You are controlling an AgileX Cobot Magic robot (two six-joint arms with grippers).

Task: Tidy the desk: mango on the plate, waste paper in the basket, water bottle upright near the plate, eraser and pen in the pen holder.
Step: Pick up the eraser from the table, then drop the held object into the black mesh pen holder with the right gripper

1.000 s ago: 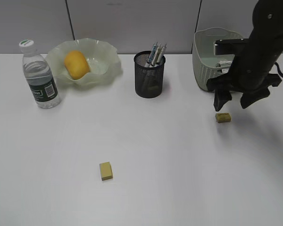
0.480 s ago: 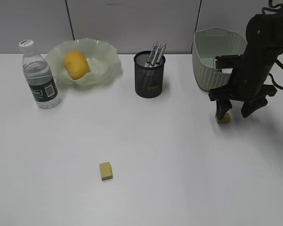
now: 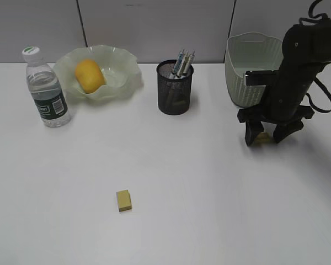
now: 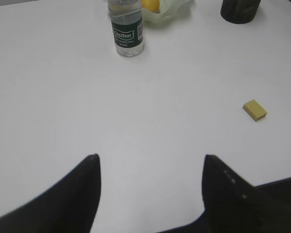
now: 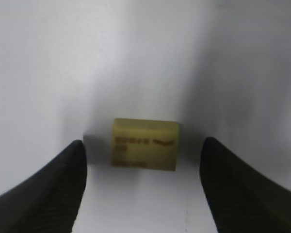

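Exterior view first: the right tool (image 3: 266,136) is down at the white bench (image 3: 209,210) on the right side, just in front of the pale sage-green ribbed plastic basket (image 3: 248,66), with its fingers spread wide around a small yellowish block eraser (image 3: 261,139). Not pinched yet as far as I can tell. A second yellow eraser (image 3: 124,200) lies near-left, well apart. The yellow-orange mango (image 3: 89,75) is already in the pale green wavy-rimmed plate (image 3: 129,63), the clear water bottle (image 3: 46,88) stands upright beside it, and the black mesh pen holder (image 3: 175,88) has pens in it.

Left wrist view: the left tool (image 4: 150,167) hangs wide and empty over bare bench, the second eraser off to its right.

Right wrist view: the eraser (image 5: 144,144) sits squarely between the two fingers, its long axis running finger to finger, gaps on both sides. I'd guess squeezing shut is next, so right arm's job clearly.
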